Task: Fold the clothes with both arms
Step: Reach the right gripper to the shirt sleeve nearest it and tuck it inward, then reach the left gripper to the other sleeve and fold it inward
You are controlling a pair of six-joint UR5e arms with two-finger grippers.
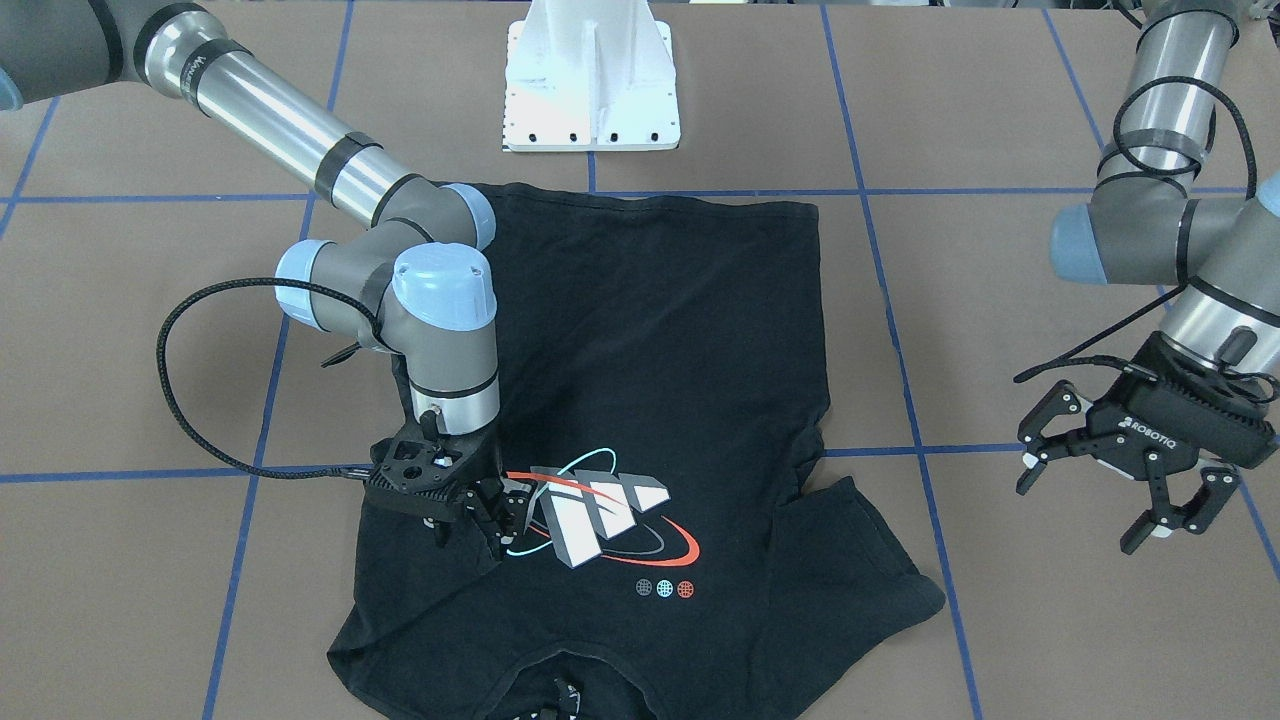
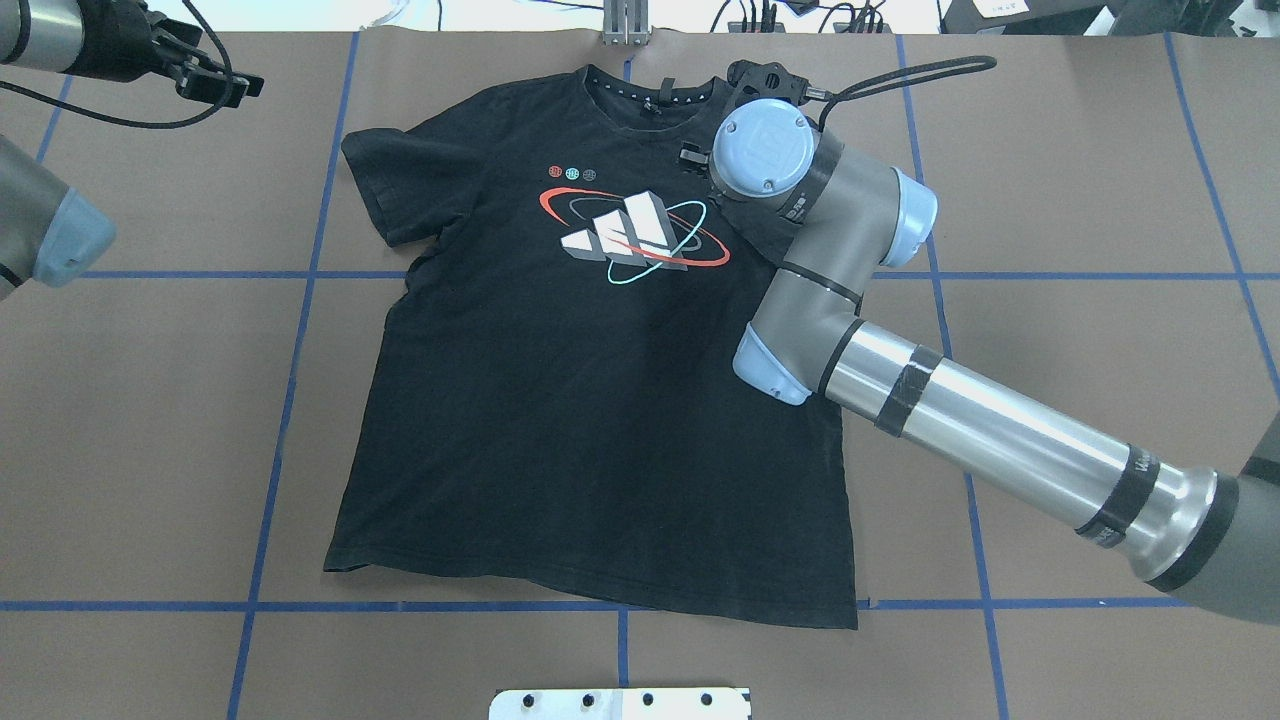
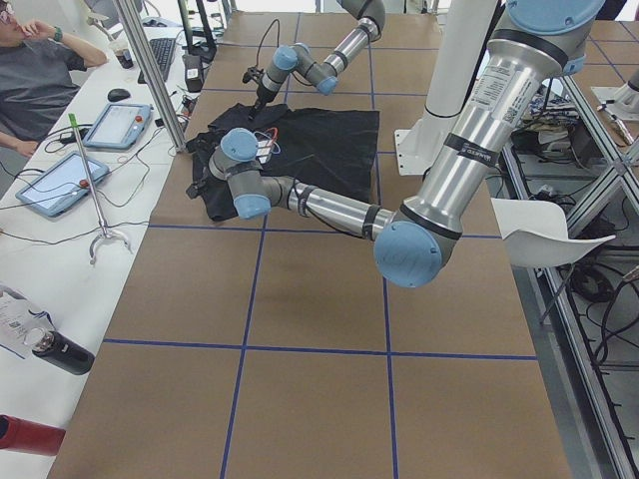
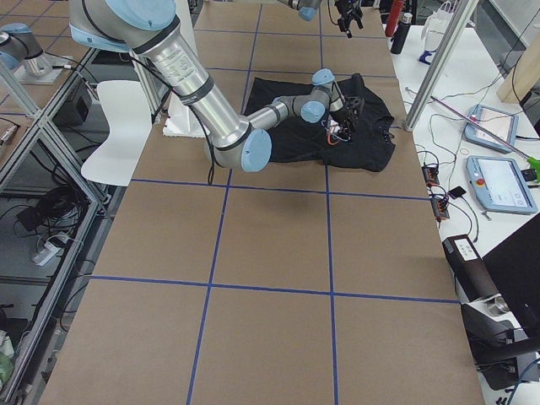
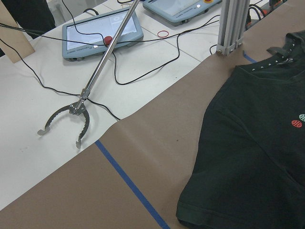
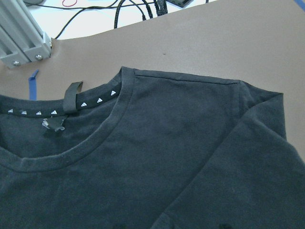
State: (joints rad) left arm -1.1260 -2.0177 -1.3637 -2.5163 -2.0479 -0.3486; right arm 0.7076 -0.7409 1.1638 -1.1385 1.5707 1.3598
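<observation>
T-shirt [image 1: 650, 330] lies flat, print [image 1: 600, 515] up. Right gripper [image 1: 478, 525] sits low at its shoulder beside the print, fingers spread; left gripper [image 1: 1090, 505] hangs well clear, also spread.

The overhead camera looks forward and down from behind the robot's base [image 2: 620, 703]. The front-facing camera opposes it, looking steeply down across the worktop [image 1: 1000, 620]. Both cover the T-shirt [image 2: 600, 430]. End cameras view lengthwise from afar. The right wrist camera sits close over the collar [image 6: 95, 143]; the left looks mostly at the table, the shirt off to one side.
</observation>
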